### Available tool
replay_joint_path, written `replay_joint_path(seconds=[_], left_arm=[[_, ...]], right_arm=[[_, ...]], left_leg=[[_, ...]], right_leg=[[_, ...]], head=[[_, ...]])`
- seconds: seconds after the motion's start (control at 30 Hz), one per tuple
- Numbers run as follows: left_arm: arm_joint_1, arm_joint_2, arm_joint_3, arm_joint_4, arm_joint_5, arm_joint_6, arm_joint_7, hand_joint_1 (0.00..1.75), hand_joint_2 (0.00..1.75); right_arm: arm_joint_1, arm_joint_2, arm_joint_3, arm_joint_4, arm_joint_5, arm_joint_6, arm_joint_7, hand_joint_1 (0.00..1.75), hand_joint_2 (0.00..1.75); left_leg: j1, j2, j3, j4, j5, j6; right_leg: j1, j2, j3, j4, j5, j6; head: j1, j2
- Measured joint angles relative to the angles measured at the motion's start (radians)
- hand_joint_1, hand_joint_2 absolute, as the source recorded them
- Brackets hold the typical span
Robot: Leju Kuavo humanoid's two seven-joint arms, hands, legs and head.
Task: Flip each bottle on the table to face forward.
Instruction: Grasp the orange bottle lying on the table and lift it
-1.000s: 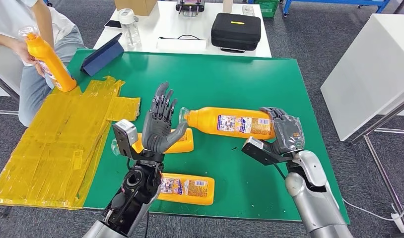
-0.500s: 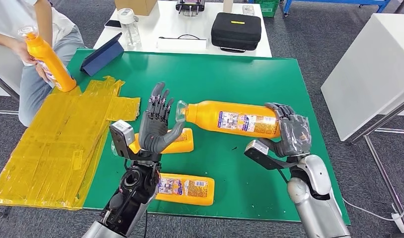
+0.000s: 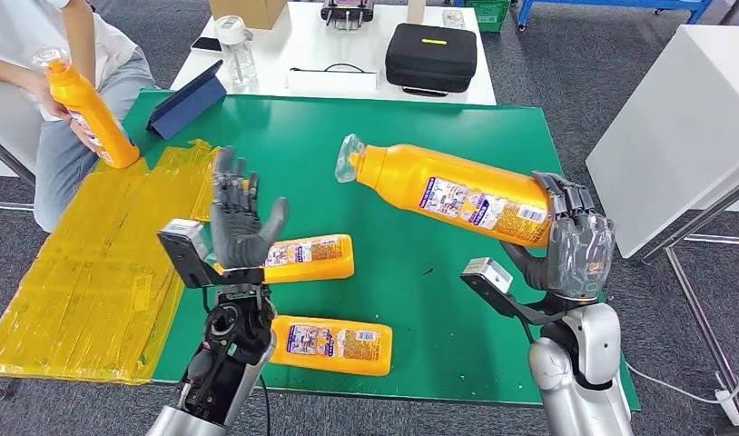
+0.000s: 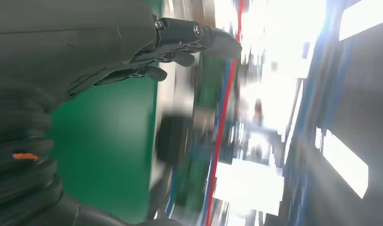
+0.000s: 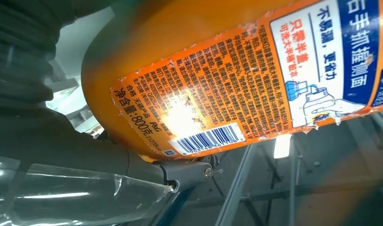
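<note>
- Right hand (image 3: 575,247), right of frame, grips the base end of the lifted bottle (image 3: 448,193); its cap tilts up toward frame centre, clear of the green table (image 3: 420,136).
- Left hand (image 3: 237,227), left of centre, is raised with fingers spread and holds nothing.
- Below it, the middle bottle (image 3: 311,257) lies flat; the near bottle (image 3: 340,346) lies at lower centre.
- Judgement: rigid plastic, glossy label, likely slippery and cap-heavy held this way. A grip around mid-body looks steadier.
- Upper left, a person holds another orange bottle (image 3: 89,111).

A robotics lab: green-matted test table (image 3: 493,136), black equipment case (image 3: 432,56) (zipped), grey carpeted floor.
</note>
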Motion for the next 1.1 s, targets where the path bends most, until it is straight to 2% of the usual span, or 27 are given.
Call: replay_joint_path(seconds=[0.17,0.47,0.63,0.93,1.1], left_arm=[[-0.038,-0.001,0.073,0.037,0.021,0.055,-0.034,0.00,1.75],[-0.090,-0.003,0.093,0.135,0.033,-0.004,-0.039,0.00,1.75],[-0.102,-0.005,0.076,0.171,0.019,-0.095,-0.025,0.00,1.75],[-0.116,-0.016,-0.002,0.208,-0.031,-0.252,0.008,0.00,1.75],[-0.118,-0.017,-0.018,0.217,-0.032,-0.279,0.016,0.00,1.75]], right_arm=[[-0.007,0.028,-0.005,0.000,0.010,-0.001,-0.006,1.75,1.75],[-0.020,0.043,-0.006,0.004,0.011,-0.002,-0.016,1.75,1.75],[-0.016,0.046,-0.006,0.005,0.010,-0.005,-0.018,1.75,1.75],[0.034,0.060,-0.017,-0.012,0.022,0.000,-0.018,1.75,1.75],[0.047,0.064,-0.019,-0.024,0.023,0.002,-0.018,1.75,1.75]], left_leg=[[0.000,0.000,0.000,0.000,0.000,0.000],[0.000,0.000,0.000,0.000,0.000,0.000],[0.000,0.000,0.000,0.000,0.000,0.000],[0.000,0.000,0.000,0.000,0.000,0.000],[0.000,0.001,0.000,0.000,0.000,0.000]], right_leg=[[0.000,0.000,0.000,0.000,0.000,0.000],[-0.001,0.000,0.000,0.000,0.000,0.000],[0.000,0.000,0.000,0.000,0.000,0.000],[0.000,0.000,-0.001,0.000,0.000,0.000],[0.000,0.000,-0.001,0.000,0.000,0.000]], head=[[0.000,0.000],[0.000,0.000],[0.000,0.000],[0.000,0.000],[0.000,0.000]])
